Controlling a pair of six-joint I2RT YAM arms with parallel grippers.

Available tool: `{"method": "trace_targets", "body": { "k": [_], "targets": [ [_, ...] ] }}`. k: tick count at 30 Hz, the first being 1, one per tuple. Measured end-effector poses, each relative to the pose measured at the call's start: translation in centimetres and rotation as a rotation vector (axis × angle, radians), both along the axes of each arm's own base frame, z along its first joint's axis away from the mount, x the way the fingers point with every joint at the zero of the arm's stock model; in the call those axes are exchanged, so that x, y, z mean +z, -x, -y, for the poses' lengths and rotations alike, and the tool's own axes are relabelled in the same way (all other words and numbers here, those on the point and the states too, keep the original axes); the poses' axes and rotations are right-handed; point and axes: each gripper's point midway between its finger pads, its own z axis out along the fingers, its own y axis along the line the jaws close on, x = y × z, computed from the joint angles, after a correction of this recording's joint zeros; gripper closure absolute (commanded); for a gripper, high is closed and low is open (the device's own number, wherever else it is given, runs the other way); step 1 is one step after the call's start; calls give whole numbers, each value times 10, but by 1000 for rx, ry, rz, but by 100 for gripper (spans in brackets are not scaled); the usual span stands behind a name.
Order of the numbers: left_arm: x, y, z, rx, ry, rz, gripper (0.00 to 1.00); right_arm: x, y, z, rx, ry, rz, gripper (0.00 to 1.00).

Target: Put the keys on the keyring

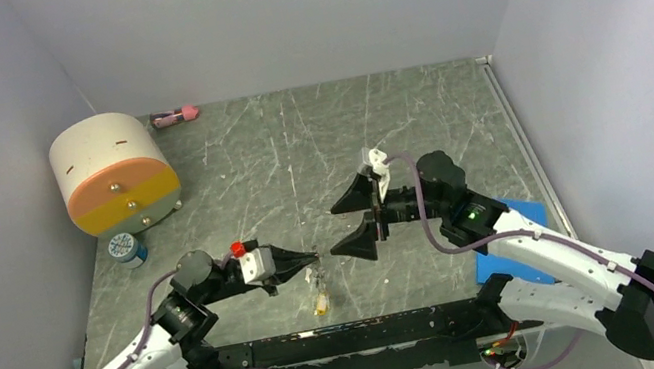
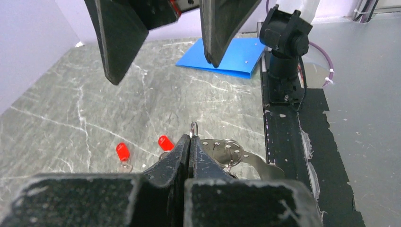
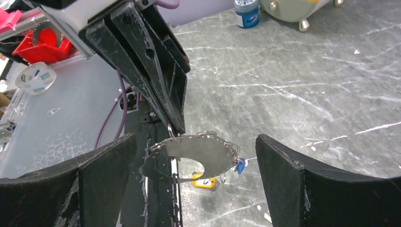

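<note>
From above, on the grey marbled table [image 1: 226, 151], my left pincer [image 1: 313, 259] is pressed together into one dark point. My right pincer [image 1: 333, 230] faces it from just beside, its two black wedge-shaped fingers spread wide. A small yellow piece [image 1: 323, 304] shows just under the left tip, too small for me to read.

On the left wrist camera the matte black fingers meet with no gap and clamp the thin wire loop of the keyring [image 2: 231, 152]. Its flat, shiny silver plate pokes out to the right of the tips, partly hidden behind them. Two red-headed keys [image 2: 122, 151] lie on the stone left of the fingers, off the ring; I can hardly make out their blades. A blue sheet [image 2: 227, 56] lies beyond.

On the right wrist camera the plate hangs from the left tip, with small wire rings along its curved rim. I see it between my spread fingers, touching neither. A blue tag [image 3: 239, 165] dangles at its edge.
</note>
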Motion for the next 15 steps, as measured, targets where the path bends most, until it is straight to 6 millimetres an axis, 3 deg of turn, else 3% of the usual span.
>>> {"method": "trace_targets", "body": {
  "k": [7, 15],
  "targets": [
    [20, 11, 0, -58, 71, 114, 98, -8, 14, 9, 38, -82, 132, 1],
    [36, 26, -3, -130, 110, 248, 97, 12, 26, 15, 91, -155, 328, 4]
  ]
}}
